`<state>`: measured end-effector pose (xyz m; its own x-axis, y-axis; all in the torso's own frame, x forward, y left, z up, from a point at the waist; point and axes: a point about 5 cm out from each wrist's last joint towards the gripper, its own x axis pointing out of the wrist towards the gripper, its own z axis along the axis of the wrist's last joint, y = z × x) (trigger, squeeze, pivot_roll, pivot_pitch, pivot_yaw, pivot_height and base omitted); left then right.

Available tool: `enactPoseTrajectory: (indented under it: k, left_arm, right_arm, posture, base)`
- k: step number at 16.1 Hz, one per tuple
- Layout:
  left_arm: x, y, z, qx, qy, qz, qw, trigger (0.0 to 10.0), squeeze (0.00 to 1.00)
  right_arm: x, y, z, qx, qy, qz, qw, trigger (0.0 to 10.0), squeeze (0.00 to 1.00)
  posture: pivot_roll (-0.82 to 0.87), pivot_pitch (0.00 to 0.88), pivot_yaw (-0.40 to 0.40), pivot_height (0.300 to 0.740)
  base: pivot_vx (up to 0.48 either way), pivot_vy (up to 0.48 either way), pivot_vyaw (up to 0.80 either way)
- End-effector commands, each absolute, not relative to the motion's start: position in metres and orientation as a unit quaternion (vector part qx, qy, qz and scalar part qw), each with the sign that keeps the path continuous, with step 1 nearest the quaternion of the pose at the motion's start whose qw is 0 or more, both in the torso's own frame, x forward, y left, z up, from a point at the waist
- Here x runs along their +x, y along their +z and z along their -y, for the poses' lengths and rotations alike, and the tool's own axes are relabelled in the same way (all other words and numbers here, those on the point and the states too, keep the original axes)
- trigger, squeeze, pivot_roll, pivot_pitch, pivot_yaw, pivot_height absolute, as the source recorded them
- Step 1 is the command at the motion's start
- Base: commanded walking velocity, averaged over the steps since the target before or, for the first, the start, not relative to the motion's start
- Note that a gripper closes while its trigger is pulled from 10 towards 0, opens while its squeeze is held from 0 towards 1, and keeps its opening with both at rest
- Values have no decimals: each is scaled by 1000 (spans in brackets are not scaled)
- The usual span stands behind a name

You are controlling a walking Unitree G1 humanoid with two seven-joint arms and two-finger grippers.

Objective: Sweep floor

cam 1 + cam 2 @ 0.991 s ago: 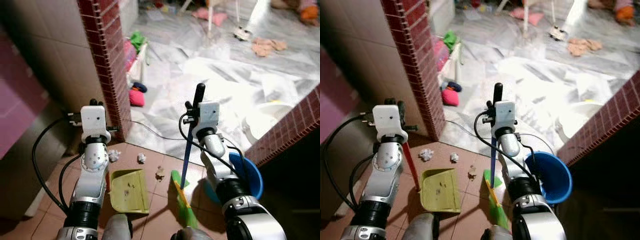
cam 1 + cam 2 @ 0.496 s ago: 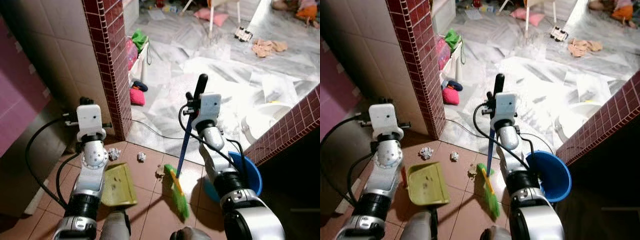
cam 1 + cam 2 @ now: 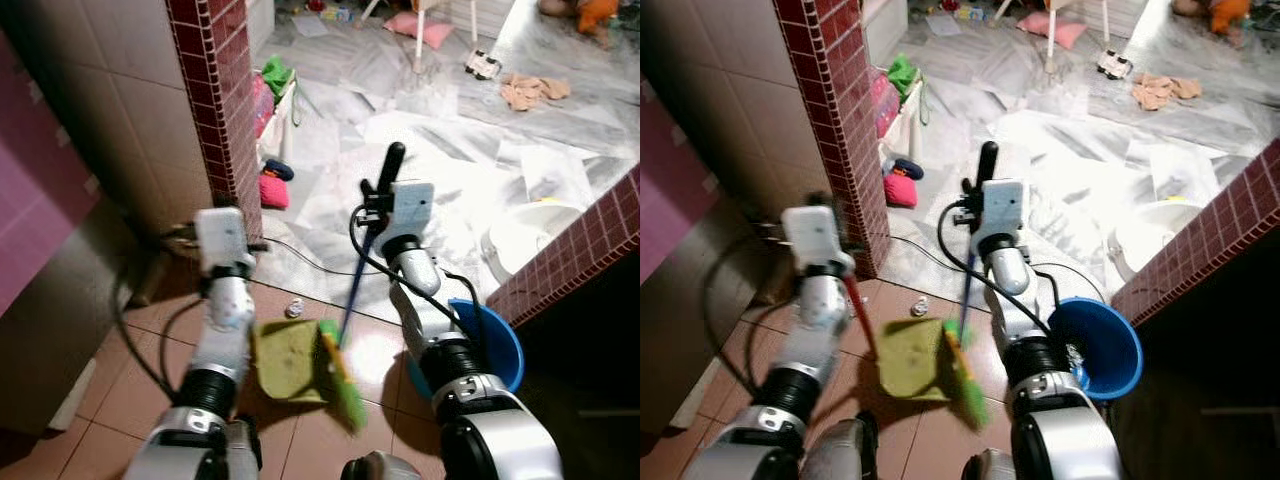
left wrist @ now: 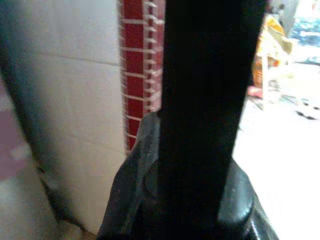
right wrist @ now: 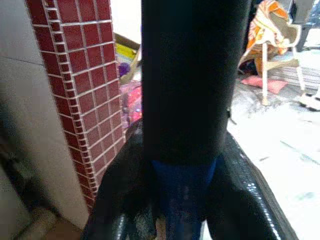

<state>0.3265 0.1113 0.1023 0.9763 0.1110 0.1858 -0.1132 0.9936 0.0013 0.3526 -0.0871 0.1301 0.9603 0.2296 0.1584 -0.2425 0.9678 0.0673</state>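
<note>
Right gripper point(image 3: 378, 205) is clamped tight on the blue broom handle point(image 3: 357, 281), green bristles point(image 3: 341, 374) pressed against the yellow-green dustpan point(image 3: 287, 355) on the terracotta tiles. Left gripper point(image 3: 840, 258) grips the dustpan's red handle point(image 3: 861, 312). One paper scrap point(image 3: 294, 308) sits at twelve o'clock of the pan; blue bucket point(image 3: 497, 345) at three o'clock.

My 2 arms are silver metal tubes with black ribbed collars near the elbows. Each wrist carries a white boxy camera housing, on my left arm point(image 3: 222, 300) and my right arm point(image 3: 425, 300). Black cables loop from each wrist down the forearm. My fingers point(image 5: 192, 75) are long, black and glossy.
</note>
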Motion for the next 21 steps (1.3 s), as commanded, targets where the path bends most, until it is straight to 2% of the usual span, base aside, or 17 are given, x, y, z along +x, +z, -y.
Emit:
enactPoseTrajectory:
  k: [1, 3, 8, 10, 16, 20, 21]
  left_arm:
    - [331, 116, -109, 0, 48, 126, 991, 10000, 0]
    - [332, 112, -108, -8, 41, 121, 992, 10000, 0]
    - [335, 108, -115, -15, 60, 106, 992, 10000, 0]
    - [336, 108, -114, -22, 42, 97, 994, 10000, 0]
    - [336, 109, -113, -67, -10, 97, 993, 10000, 0]
    - [337, 107, -112, -78, -17, 86, 993, 10000, 0]
    - [336, 105, -109, -99, -45, 75, 991, 10000, 0]
  right_arm:
    - [354, 137, 84, 80, 131, 81, 985, 10000, 0]
    - [347, 133, 69, 146, 207, 50, 966, 10000, 0]
    - [342, 143, 59, 199, 305, 28, 931, 10000, 0]
    - [342, 150, 59, 205, 330, 28, 921, 10000, 0]
    - [354, 203, 85, 139, 304, 119, 935, 10000, 0]
    - [361, 212, 102, 114, 263, 143, 947, 10000, 0]
    - [364, 212, 109, 105, 244, 141, 954, 10000, 0]
  posture:
    - [20, 96, -69, 740]
    - [16, 92, -68, 740]
    - [13, 85, -67, 740]
    - [13, 85, -67, 740]
    - [5, 80, -60, 740]
    - [2, 73, -55, 740]
    - [3, 73, -55, 740]
  base:
    - [0, 0, 0]
    - [0, 0, 0]
    - [0, 0, 0]
    - [0, 0, 0]
    - [0, 0, 0]
    - [0, 0, 0]
    - [0, 0, 0]
